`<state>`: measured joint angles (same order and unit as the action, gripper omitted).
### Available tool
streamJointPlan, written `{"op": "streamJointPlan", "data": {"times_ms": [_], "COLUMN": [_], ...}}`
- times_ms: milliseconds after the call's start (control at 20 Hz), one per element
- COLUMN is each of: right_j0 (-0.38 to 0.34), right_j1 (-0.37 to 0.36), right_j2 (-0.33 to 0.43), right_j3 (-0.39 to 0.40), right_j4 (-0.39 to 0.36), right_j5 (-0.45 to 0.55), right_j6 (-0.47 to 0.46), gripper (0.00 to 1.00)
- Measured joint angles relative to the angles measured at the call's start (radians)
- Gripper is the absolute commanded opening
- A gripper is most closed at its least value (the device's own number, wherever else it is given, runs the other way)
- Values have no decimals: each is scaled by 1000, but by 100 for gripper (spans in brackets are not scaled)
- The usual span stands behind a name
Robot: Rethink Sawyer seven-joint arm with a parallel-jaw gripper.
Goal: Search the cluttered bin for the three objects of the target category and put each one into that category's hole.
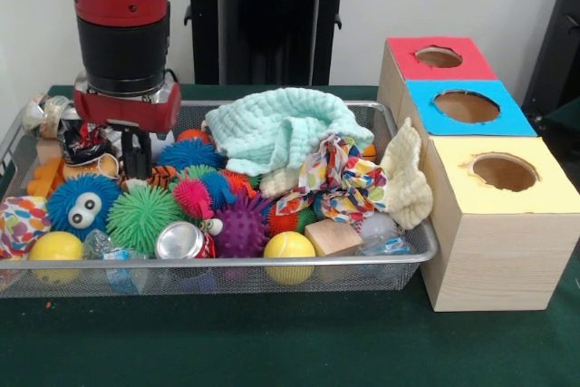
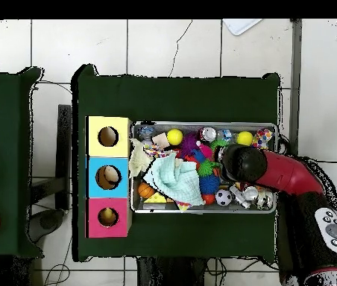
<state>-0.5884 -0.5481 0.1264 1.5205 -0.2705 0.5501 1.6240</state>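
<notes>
We take the wire-mesh bin (image 1: 399, 265) on the green counter (image 1: 272, 342) as our landmark. Along the bin's near wall, in the front view, we see a yellow ball (image 1: 56, 247) at the left end, a silver can (image 1: 181, 241) lying on its side near the middle, a second yellow ball (image 1: 289, 246) further right, and a wooden block (image 1: 332, 237) just beside that ball.

Behind these, still inside the bin, we note a blue fuzzy toy with two eyes (image 1: 83, 206), a green spiky ball (image 1: 144, 217) touching it, a pink spiky ball (image 1: 193, 198) and a purple spiky ball (image 1: 243, 228). A patterned cloth scrap (image 1: 333, 180) lies toward the bin's right half.

Deeper in, a pale mint cloth (image 1: 276, 129) is heaped over the bin's middle, and a cream knitted piece (image 1: 405, 174) hangs over the bin's right wall.

The claw (image 1: 136, 153) reaches down into the bin's left rear part, its dark tips among the toys just behind the blue fuzzy toy. It is clenched. The overhead view shows the arm (image 2: 276, 171) over the same end of the bin.

Outside the bin's right wall stands a row of three wooden boxes, each with a round hole on top: yellow-topped box (image 1: 503, 174) nearest, blue-topped box (image 1: 465, 106) behind it, red-topped box (image 1: 439, 58) farthest. From overhead, something pale seems to sit in the blue box's hole, though we cannot make it out.
</notes>
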Motion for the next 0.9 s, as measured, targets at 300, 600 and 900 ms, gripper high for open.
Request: {"op": "streamJointPlan", "data": {"times_ms": [300,600,900], "right_j0": [25,37,45], "right_j1": [4,4,-6], "right_j2": [-26,-40,-53], "right_j3": [0,-1,-1], "right_j4": [-1,-1,-1], "right_j5": [0,14,36], "right_j6": [0,0,0], "gripper": [0,0,100]}}
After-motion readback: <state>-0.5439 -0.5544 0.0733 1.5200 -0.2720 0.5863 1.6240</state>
